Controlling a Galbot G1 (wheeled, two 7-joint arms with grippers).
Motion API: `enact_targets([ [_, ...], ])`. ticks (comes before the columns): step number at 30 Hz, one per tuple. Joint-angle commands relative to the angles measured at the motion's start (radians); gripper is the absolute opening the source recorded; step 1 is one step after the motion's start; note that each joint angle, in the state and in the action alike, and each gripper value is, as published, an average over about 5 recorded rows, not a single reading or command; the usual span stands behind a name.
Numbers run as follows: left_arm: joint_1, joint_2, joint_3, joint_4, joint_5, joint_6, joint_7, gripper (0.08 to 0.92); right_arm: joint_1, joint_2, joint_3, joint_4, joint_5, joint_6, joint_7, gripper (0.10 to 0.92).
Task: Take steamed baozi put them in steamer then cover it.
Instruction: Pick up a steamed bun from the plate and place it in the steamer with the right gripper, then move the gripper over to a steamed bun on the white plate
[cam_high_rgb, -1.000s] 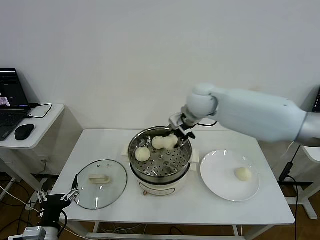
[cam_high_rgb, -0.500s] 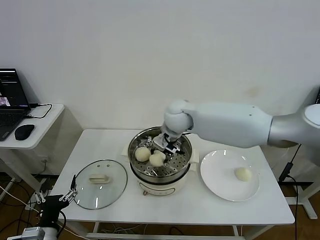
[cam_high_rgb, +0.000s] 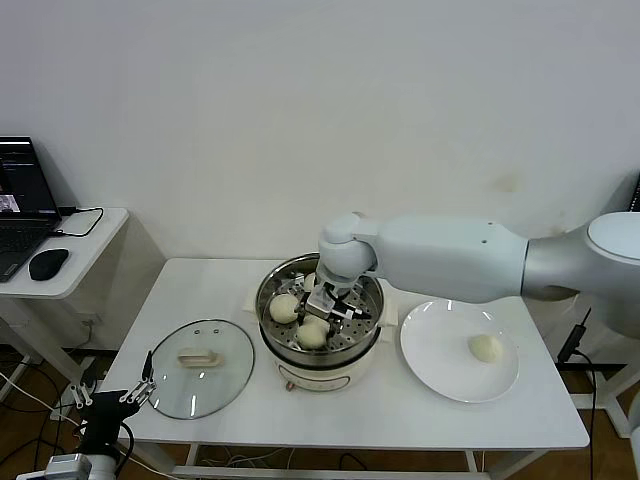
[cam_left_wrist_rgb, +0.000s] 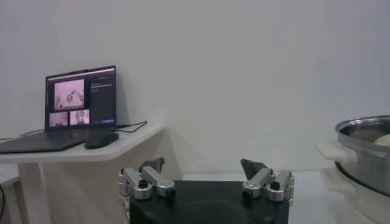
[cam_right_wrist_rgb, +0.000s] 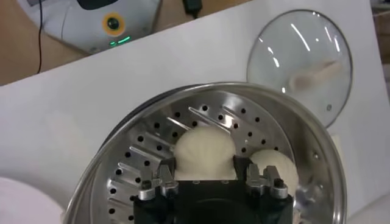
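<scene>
Your right gripper (cam_high_rgb: 322, 303) is down inside the steamer (cam_high_rgb: 271, 310), its fingers (cam_right_wrist_rgb: 163, 178) standing on either side of one steamed baozi (cam_right_wrist_rgb: 204, 149) that sits on the perforated floor. The jaws look parted around the bun, close to its sides, but you cannot tell from either view whether they still press it or have let go. A second bun (cam_high_rgb: 285, 308) lies in the same basket just beside the first, toward your left, against the steel wall; the right wrist view shows it (cam_right_wrist_rgb: 276, 167) beside the gripper as well. So you can count three buns in the steamer — the third can be only partly made out past the gripper.

The steamer stands on its cream-white pot base (cam_high_rgb: 318, 376) in the middle of the white table (cam_high_rgb: 400, 420). To your right of it is the flat white plate (cam_high_rgb: 440, 370), holding a single bun (cam_high_rgb: 486, 347) toward its far right side.

The cover (cam_high_rgb: 203, 367) lies flat on the table to your left of the steamer, handle (cam_high_rgb: 196, 356) up, well apart from the basket — the steamer is uncovered.

Your left gripper (cam_left_wrist_rgb: 206, 182) is held level, well above table height, off the table's near-left corner, jaws wide apart with nothing between them
</scene>
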Motion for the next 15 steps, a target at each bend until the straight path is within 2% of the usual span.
enact_targets([
  [1, -0.002, 0.007, -0.001, -0.001, 0.0, 0.001, 0.0, 0.823, 0.008, -0.006, 0.006, 0.001, -0.008, 0.025, 0.001, 0.714],
  [5, -0.009, 0.013, -0.002, 0.0, -0.002, 0.004, 0.0, 0.823, 0.041, -0.042, 0.034, 0.001, 0.015, 0.022, -0.002, 0.804],
  [8, -0.013, 0.019, -0.003, 0.0, -0.004, 0.006, 0.0, 0.823, 0.066, -0.092, 0.059, 0.01, 0.058, -0.011, -0.005, 0.82],
  [15, -0.006, 0.054, -0.021, -0.003, -0.011, 0.013, 0.001, 0.823, 0.132, -0.3, 0.086, 0.135, 0.161, -0.281, -0.044, 0.823],
])
